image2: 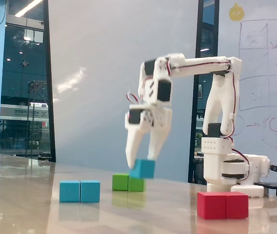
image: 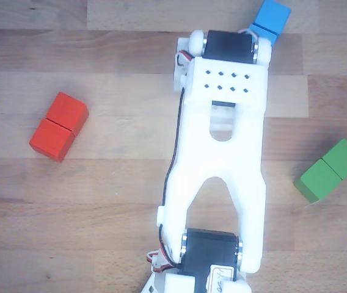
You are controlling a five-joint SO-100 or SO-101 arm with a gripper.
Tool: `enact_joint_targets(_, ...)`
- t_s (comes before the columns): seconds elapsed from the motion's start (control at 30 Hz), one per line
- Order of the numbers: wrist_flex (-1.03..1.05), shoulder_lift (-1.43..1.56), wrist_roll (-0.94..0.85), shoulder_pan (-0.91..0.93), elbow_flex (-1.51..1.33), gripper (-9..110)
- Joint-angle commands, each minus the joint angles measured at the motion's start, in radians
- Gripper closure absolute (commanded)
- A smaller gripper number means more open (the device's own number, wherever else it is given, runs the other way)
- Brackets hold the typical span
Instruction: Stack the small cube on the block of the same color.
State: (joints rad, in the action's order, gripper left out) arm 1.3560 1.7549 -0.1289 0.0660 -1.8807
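Observation:
In the fixed view my gripper [image2: 141,165] points down and is shut on the small light-blue cube [image2: 143,169], holding it clear above the table. The oblong blue block [image2: 80,191] with a seam lies on the table to the left of the cube and lower. In the other view the arm covers the gripper and the cube. A blue piece [image: 272,17] with a seam shows at the top edge beside the wrist; it looks like the blue block.
The red oblong block [image2: 223,205] [image: 58,126] lies near the camera in the fixed view, left of the arm in the other view. The green oblong block [image2: 128,183] [image: 328,170] lies behind the gripper, right of the arm. The arm's base [image2: 226,168] stands at the right.

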Motion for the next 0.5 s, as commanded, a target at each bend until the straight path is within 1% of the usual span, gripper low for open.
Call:
enact_joint_targets(0.0, 0.078, 0.055, -0.011, 0.026, 0.261, 92)
enact_joint_targets(0.17, 0.095, -0.081, -0.023, 0.107, 0.454, 92)
enact_joint_targets(0.37, 0.091, -0.25, -0.143, 0.164, 0.637, 92)
enact_joint_targets(0.47, 0.091, -0.321, -0.166, 0.179, 0.695, 92)
